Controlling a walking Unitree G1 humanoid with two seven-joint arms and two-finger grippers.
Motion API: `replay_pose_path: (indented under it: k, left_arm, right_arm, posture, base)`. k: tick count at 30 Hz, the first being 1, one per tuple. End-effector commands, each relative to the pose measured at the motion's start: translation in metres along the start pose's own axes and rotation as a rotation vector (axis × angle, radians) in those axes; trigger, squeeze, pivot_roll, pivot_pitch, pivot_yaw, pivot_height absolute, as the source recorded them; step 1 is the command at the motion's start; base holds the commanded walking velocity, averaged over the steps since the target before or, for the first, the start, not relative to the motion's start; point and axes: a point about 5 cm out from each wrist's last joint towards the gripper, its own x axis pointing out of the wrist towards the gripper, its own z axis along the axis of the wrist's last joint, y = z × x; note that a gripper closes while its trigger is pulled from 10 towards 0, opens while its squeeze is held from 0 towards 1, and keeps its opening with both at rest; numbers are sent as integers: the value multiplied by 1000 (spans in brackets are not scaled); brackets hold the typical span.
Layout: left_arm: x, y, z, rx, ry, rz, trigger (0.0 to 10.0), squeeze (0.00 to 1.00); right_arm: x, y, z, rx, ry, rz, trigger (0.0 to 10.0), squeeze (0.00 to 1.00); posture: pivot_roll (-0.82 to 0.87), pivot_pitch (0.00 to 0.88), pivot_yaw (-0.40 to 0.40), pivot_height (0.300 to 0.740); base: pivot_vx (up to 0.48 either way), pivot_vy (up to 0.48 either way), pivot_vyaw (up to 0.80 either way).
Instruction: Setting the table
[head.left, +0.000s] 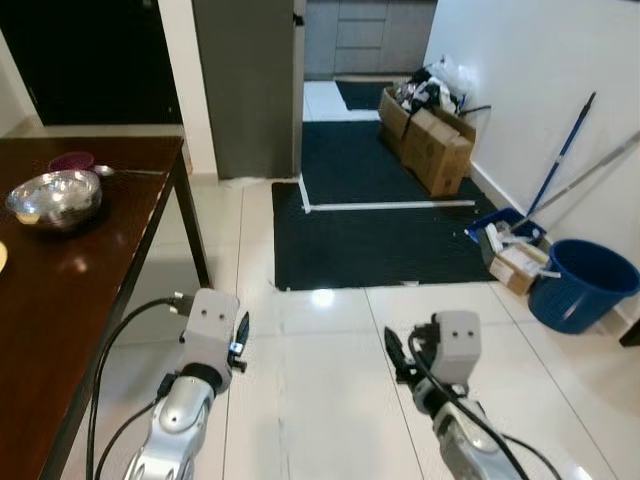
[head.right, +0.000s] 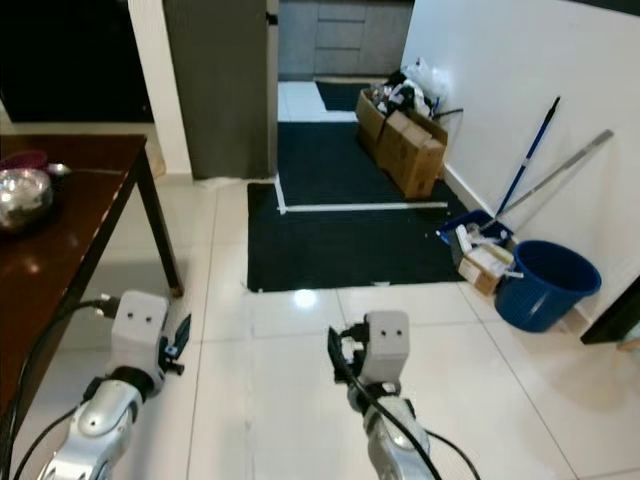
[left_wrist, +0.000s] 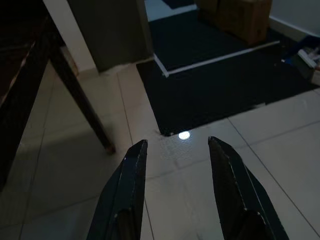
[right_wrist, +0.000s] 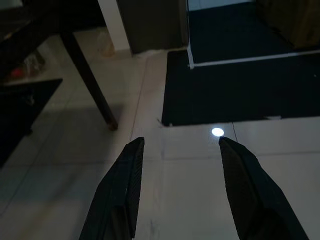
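Observation:
A dark wooden table (head.left: 60, 300) stands on my left. On it rest a shiny steel bowl (head.left: 55, 198) and, behind that, a purple bowl (head.left: 72, 160) with a spoon (head.left: 125, 171) beside it. My left gripper (left_wrist: 176, 150) hangs low over the white floor tiles near the table's leg (left_wrist: 82, 100), open with nothing between its fingers. My right gripper (right_wrist: 181, 145) is also low over the tiles, open and empty. Both arms show at the bottom of the head views, the left arm (head.left: 205, 345) and the right arm (head.left: 450, 360).
A dark mat (head.left: 380, 220) lies ahead in front of a doorway. Cardboard boxes (head.left: 430, 135) sit along the right wall, with a blue bucket (head.left: 580, 285), a dustpan with a small box (head.left: 515, 255) and a mop (head.left: 560, 160) leaning nearby. A grey pillar (head.left: 245, 85) stands beyond the table.

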Motion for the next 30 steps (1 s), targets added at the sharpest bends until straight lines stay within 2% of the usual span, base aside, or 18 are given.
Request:
replay_pose_path:
  k: [1, 20, 30]
  left_arm:
    - [-1, -1, -4, 12, 14, -9, 10000, 0]
    - [3, -2, 1, 17, -1, -22, 10000, 0]
    - [7, 7, 7, 28, -25, 4, 10000, 0]
  right_arm:
    - [-2, -1, -4, 3, 9, -12, 10000, 0]
    - [-3, -3, -1, 11, -4, -32, 10000, 0]
    - [1, 1, 17, 15, -65, -16, 10000, 0]
  posture:
    - [17, 55, 79, 740]
    - [15, 61, 92, 740]
    - [19, 61, 95, 740]
  base:
    - [480, 0, 0]
    - [480, 0, 0]
    - [480, 0, 0]
